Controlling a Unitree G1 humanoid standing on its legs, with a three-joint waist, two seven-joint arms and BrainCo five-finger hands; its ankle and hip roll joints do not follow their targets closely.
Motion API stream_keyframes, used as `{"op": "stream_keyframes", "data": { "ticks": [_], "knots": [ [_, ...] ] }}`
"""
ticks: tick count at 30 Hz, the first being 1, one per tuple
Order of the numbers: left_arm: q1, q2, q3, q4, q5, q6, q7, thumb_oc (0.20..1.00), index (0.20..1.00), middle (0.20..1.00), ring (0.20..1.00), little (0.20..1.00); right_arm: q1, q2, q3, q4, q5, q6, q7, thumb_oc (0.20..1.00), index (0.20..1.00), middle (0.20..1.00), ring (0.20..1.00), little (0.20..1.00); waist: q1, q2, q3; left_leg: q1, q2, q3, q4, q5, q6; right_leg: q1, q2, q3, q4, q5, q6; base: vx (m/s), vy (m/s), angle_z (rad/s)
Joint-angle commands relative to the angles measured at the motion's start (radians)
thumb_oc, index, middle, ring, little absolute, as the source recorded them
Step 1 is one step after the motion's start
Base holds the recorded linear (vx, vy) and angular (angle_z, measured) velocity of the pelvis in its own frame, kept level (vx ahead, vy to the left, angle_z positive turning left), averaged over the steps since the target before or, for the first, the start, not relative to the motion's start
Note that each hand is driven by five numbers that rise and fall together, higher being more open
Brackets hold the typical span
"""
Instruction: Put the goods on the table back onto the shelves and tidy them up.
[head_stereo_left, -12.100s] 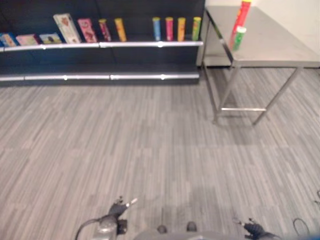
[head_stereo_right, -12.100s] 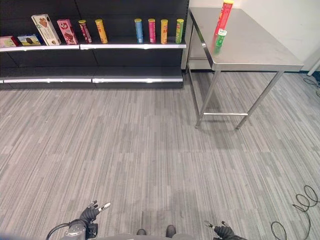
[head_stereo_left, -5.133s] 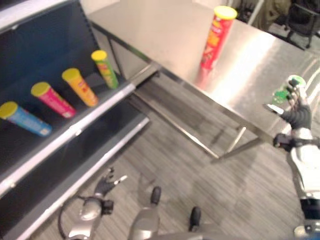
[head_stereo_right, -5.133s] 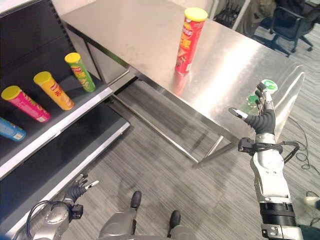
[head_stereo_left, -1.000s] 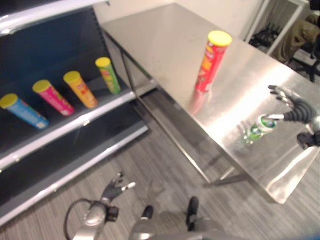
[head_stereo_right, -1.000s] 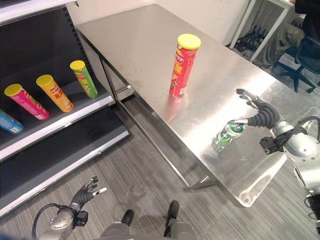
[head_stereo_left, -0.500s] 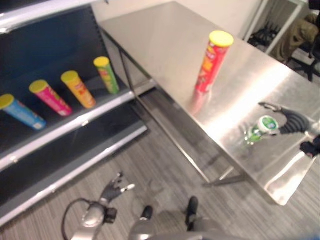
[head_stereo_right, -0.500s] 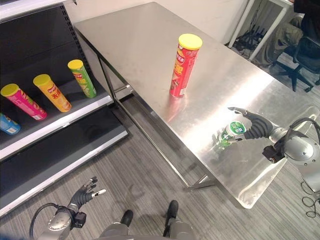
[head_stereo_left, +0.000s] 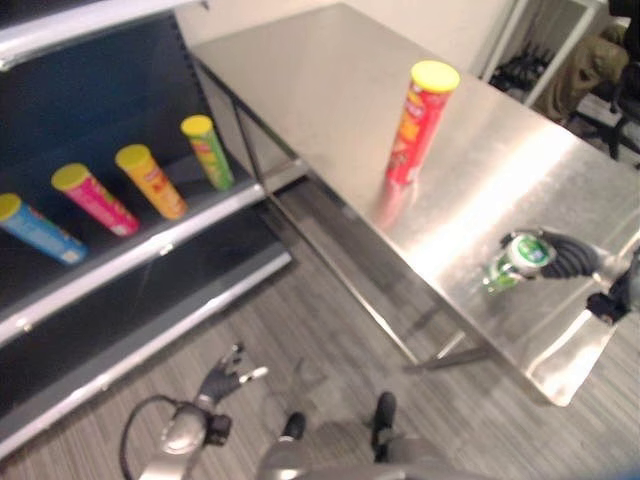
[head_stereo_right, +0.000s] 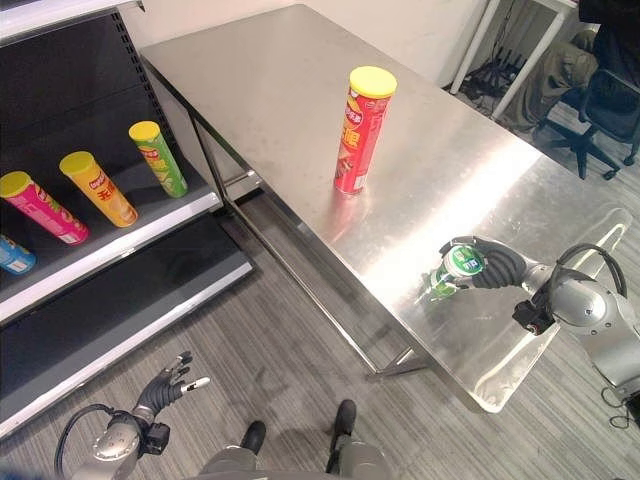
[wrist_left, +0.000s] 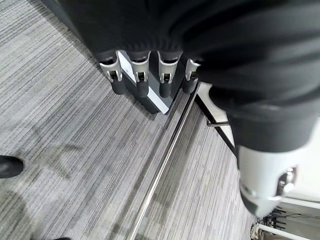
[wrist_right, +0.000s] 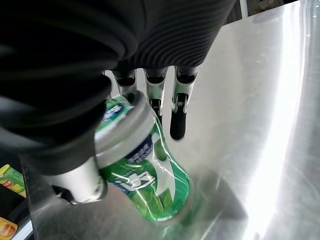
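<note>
- Your right robot hand (head_stereo_right: 497, 268) is wrapped round the small green container (head_stereo_right: 449, 270), thumb on one side and fingers (wrist_right: 177, 117) reaching round the other, not all pressed flat against it.
- That container stands near the front edge of the steel table (head_stereo_right: 300, 110), leaning a little in the grip, its base at or just off the surface.
- It looks light and rigid, with a glossy label and a white lid, so expect it to be slippery; take it round the middle of the body, not by the lid.
- It's short and smooth, so I'd judge a loose hold could let it twist or slide out.
- Further back on the table stands the tall red crisp tube (head_stereo_right: 359, 128), upright and well apart; light, stiff, easy to topple, best gripped mid-body.
- Your left robot hand (head_stereo_right: 165, 388) hangs low over the floor, fingers spread and empty.
- Four tubes stand on the dark shelf (head_stereo_right: 120, 245): green (head_stereo_right: 158, 157), orange (head_stereo_right: 98, 187), pink (head_stereo_right: 41, 206) and blue (head_stereo_right: 13, 253).
</note>
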Motion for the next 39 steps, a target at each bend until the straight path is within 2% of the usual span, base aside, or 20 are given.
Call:
{"op": "stream_keyframes", "data": {
  "ticks": [1,7,9,10,11,13,15,17,19,23,25,27,30,31,33,34,35,36,37,39],
  "knots": [
    [-0.021,0.066,0.018,-0.044,0.019,-0.044,0.015,1.000,1.000,1.000,1.000,1.000,-0.106,0.008,0.034,0.011,-0.015,-0.014,-0.037,0.200,0.200,0.200,0.200,0.200,0.035,-0.045,-0.019,0.038,0.005,0.100,-0.001,-0.093,0.000,0.031,-0.108,-0.009,0.008,-0.048,0.131,0.00,0.000,0.00],
    [-0.028,0.060,0.029,-0.041,0.006,-0.038,0.026,1.000,1.000,1.000,1.000,1.000,-0.108,0.048,-0.059,-0.009,0.037,-0.019,-0.091,0.200,0.200,0.200,0.200,0.200,0.031,-0.043,-0.025,0.043,0.007,0.105,-0.001,-0.095,0.000,0.036,-0.106,-0.005,0.006,-0.051,0.130,0.00,-0.003,-0.01],
    [-0.029,0.046,0.041,-0.039,-0.007,-0.035,0.031,1.000,1.000,1.000,1.000,1.000,-0.132,0.111,-0.139,-0.047,0.123,-0.043,-0.135,0.200,0.200,0.200,0.200,0.200,0.031,-0.036,-0.033,0.048,0.010,0.105,-0.001,-0.097,0.002,0.038,-0.103,-0.005,0.007,-0.053,0.128,0.00,-0.030,-0.04],
    [-0.030,0.048,0.040,-0.039,-0.008,-0.034,0.031,1.000,1.000,1.000,1.000,1.000,-0.127,0.112,-0.144,-0.050,0.123,-0.042,-0.134,0.200,0.200,0.200,0.200,0.200,0.033,-0.037,-0.032,0.048,0.011,0.106,-0.001,-0.097,0.001,0.038,-0.103,-0.005,0.007,-0.053,0.128,0.00,-0.051,-0.05],
    [-0.028,0.039,0.048,-0.035,-0.018,-0.033,0.029,1.000,1.000,1.000,1.000,1.000,-0.148,0.165,-0.190,-0.074,0.159,-0.064,-0.165,0.200,0.200,0.200,0.200,0.200,0.039,-0.027,-0.037,0.050,0.013,0.099,-0.001,-0.097,0.005,0.039,-0.099,-0.002,0.010,-0.059,0.128,0.00,-0.032,-0.07],
    [-0.028,0.031,0.054,-0.030,-0.029,-0.033,0.026,1.000,1.000,1.000,1.000,1.000,-0.161,0.214,-0.236,-0.088,0.177,-0.082,-0.196,0.200,0.200,0.200,0.200,0.200,0.050,-0.022,-0.044,0.051,0.017,0.087,-0.001,-0.097,0.002,0.045,-0.096,0.002,0.019,-0.073,0.122,0.02,-0.065,-0.04],
    [-0.029,0.032,0.053,-0.030,-0.030,-0.033,0.026,1.000,1.000,1.000,1.000,1.000,-0.158,0.215,-0.238,-0.090,0.176,-0.082,-0.197,0.200,0.200,0.200,0.200,0.200,0.050,-0.022,-0.044,0.051,0.018,0.087,-0.001,-0.098,0.001,0.045,-0.096,0.002,0.020,-0.074,0.121,0.02,-0.055,0.01],
    [-0.039,0.020,0.044,-0.007,-0.052,-0.023,0.025,1.000,1.000,1.000,1.000,1.000,-0.213,0.270,-0.279,-0.109,0.189,-0.106,-0.254,0.200,0.200,0.200,0.200,0.200,0.082,-0.006,-0.059,0.039,0.033,0.042,-0.001,-0.085,-0.020,0.054,-0.091,-0.022,0.052,-0.111,0.100,0.04,-0.129,0.15],
    [-0.039,0.020,0.045,-0.006,-0.052,-0.023,0.025,1.000,1.000,1.000,1.000,1.000,-0.213,0.271,-0.279,-0.110,0.188,-0.106,-0.255,0.200,0.200,0.200,0.200,0.200,0.078,-0.005,-0.059,0.038,0.034,0.038,-0.001,-0.085,-0.021,0.055,-0.090,-0.026,0.053,-0.113,0.100,0.02,-0.078,0.37],
    [-0.052,0.018,0.031,0.013,-0.068,-0.019,0.031,1.000,1.000,1.000,1.000,1.000,-0.241,0.272,-0.309,-0.109,0.185,-0.130,-0.302,0.200,0.200,0.200,0.200,0.200,0.104,0.000,-0.066,0.006,0.066,-0.046,0.010,-0.055,-0.065,0.091,-0.049,-0.052,0.059,-0.168,0.069,0.04,-0.171,0.52],
    [-0.058,0.016,0.027,0.019,-0.071,-0.017,0.034,1.000,1.000,1.000,1.000,1.000,-0.255,0.264,-0.308,-0.103,0.184,-0.137,-0.315,0.200,0.200,0.200,0.200,0.200,0.120,0.003,-0.072,-0.004,0.081,-0.077,0.009,-0.046,-0.084,0.114,-0.029,-0.077,0.057,-0.193,0.055,0.04,-0.195,0.86],
    [-0.047,0.007,0.020,0.040,-0.077,-0.012,0.041,1.000,1.000,1.000,1.000,1.000,-0.320,0.226,-0.263,-0.075,0.186,-0.144,-0.332,0.200,0.200,0.200,0.200,0.200,0.152,0.004,-0.075,-0.028,0.095,-0.136,0.006,-0.013,-0.114,0.147,0.000,-0.143,0.058,-0.229,0.030,0.04,-0.258,1.05],
    [-0.046,0.005,0.022,0.054,-0.075,-0.011,0.049,1.000,1.000,1.000,1.000,1.000,-0.349,0.203,-0.247,-0.072,0.196,-0.148,-0.336,0.200,0.200,0.200,0.200,0.200,0.159,-0.001,-0.068,-0.055,0.084,-0.154,0.019,-0.004,-0.119,0.157,0.000,-0.173,0.064,-0.241,0.023,0.02,-0.083,0.84],
    [-0.044,0.005,0.027,0.059,-0.079,-0.010,0.057,1.000,1.000,1.000,1.000,1.000,-0.365,0.179,-0.238,-0.073,0.191,-0.149,-0.340,0.200,0.200,0.200,0.200,0.200,0.163,-0.008,-0.067,-0.070,0.095,-0.111,0.027,-0.013,-0.122,0.177,0.007,-0.182,0.057,-0.269,0.021,-0.03,0.000,0.71],
    [-0.038,-0.005,0.039,0.055,-0.084,-0.011,0.061,1.000,1.000,1.000,1.000,1.000,-0.422,0.143,-0.200,-0.053,0.173,-0.150,-0.355,0.200,0.200,0.200,0.200,0.200,0.168,-0.018,-0.053,-0.115,0.083,-0.030,0.044,0.026,-0.117,0.186,-0.017,-0.218,0.039,-0.238,0.030,-0.09,0.101,0.76],
    [-0.030,-0.012,0.054,0.060,-0.093,-0.012,0.075,1.000,1.000,1.000,1.000,1.000,-0.463,0.106,-0.165,-0.031,0.125,-0.149,-0.386,0.200,0.200,0.200,0.200,0.200,0.176,-0.026,-0.046,-0.139,0.114,0.065,0.029,0.064,-0.119,0.198,-0.029,-0.252,0.027,-0.221,0.044,-0.05,0.091,0.85],
    [-0.030,-0.013,0.055,0.060,-0.093,-0.012,0.075,1.000,1.000,1.000,1.000,1.000,-0.466,0.106,-0.163,-0.031,0.125,-0.149,-0.387,0.200,0.200,0.200,0.200,0.200,0.176,-0.025,-0.047,-0.137,0.114,0.066,0.026,0.065,-0.119,0.198,-0.029,-0.250,0.026,-0.220,0.044,-0.05,0.201,0.73],
    [-0.035,-0.012,0.058,0.081,-0.085,-0.010,0.085,1.000,1.000,1.000,1.000,1.000,-0.469,0.081,-0.154,-0.015,0.093,-0.137,-0.408,0.200,0.200,0.200,0.200,0.200,0.167,-0.030,-0.051,-0.151,0.153,0.169,0.010,0.093,-0.123,0.202,-0.050,-0.277,0.026,-0.207,0.058,-0.02,0.130,0.52],
    [-0.035,-0.013,0.059,0.081,-0.085,-0.010,0.085,1.000,1.000,1.000,1.000,1.000,-0.471,0.081,-0.153,-0.014,0.093,-0.137,-0.408,0.200,0.200,0.200,0.200,0.200,0.168,-0.030,-0.051,-0.151,0.153,0.170,0.010,0.093,-0.122,0.201,-0.050,-0.275,0.025,-0.206,0.058,-0.04,0.224,0.55],
    [-0.033,-0.013,0.063,0.083,-0.077,-0.011,0.091,1.000,1.000,1.000,1.000,1.000,-0.454,0.056,-0.165,0.002,0.041,-0.120,-0.432,0.200,0.200,0.200,0.200,0.200,0.159,-0.025,-0.063,-0.150,0.173,0.260,0.006,0.094,-0.114,0.208,-0.072,-0.304,0.020,-0.190,0.079,-0.01,0.187,0.56]
  ]
}}
